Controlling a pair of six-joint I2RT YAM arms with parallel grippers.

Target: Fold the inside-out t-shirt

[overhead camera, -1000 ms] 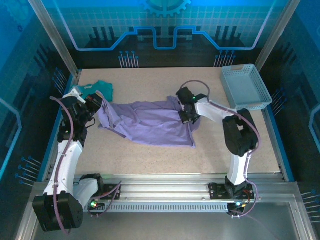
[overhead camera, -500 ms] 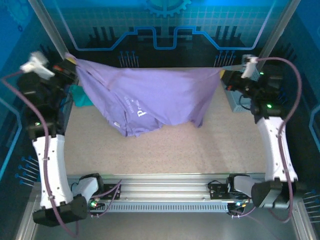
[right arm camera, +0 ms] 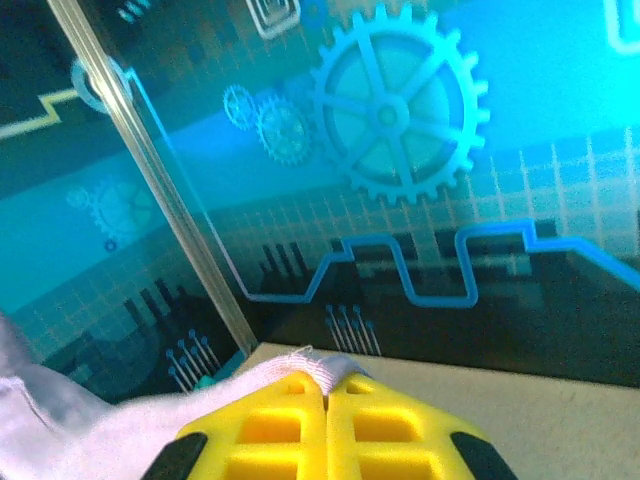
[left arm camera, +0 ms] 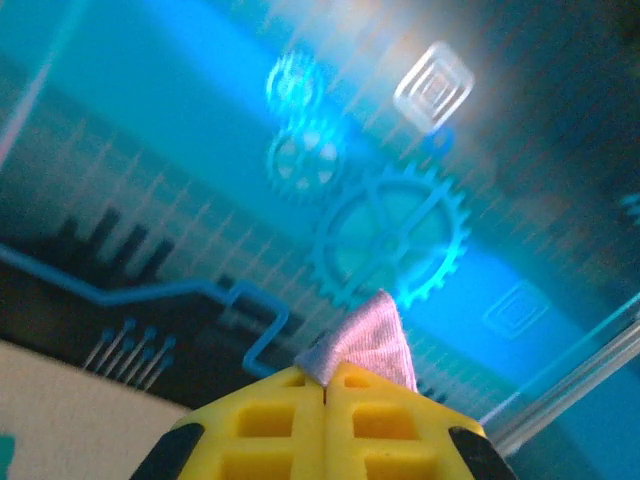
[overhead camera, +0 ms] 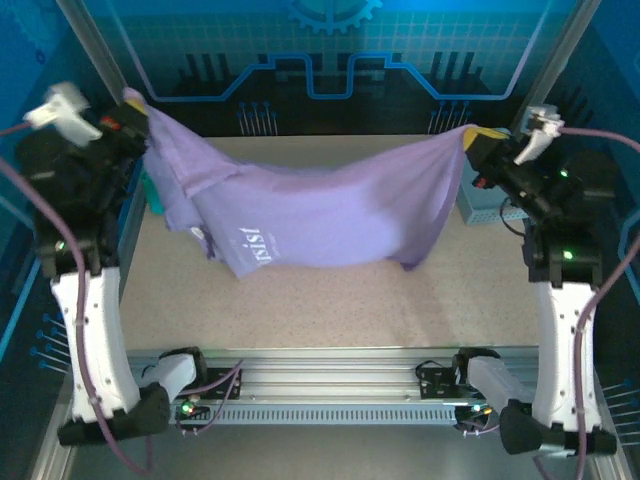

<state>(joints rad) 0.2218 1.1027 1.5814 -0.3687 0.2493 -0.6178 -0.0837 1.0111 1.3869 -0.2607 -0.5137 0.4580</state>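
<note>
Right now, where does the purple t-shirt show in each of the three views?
Top view: t-shirt hangs stretched between left gripper and right gripper, across the middle.
Left wrist: a t-shirt corner pokes up from the shut yellow fingers, bottom centre.
Right wrist: the t-shirt trails bottom left from the shut fingers.
Shared landmark: the gear graphic on the back wall.

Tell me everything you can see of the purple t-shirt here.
The lavender t-shirt hangs spread in the air, sagging in the middle above the table. The left gripper and right gripper are shut on its upper corners. It looks like soft cotton, bunched in folds near the left gripper, with white lettering ending in "sist".
</note>
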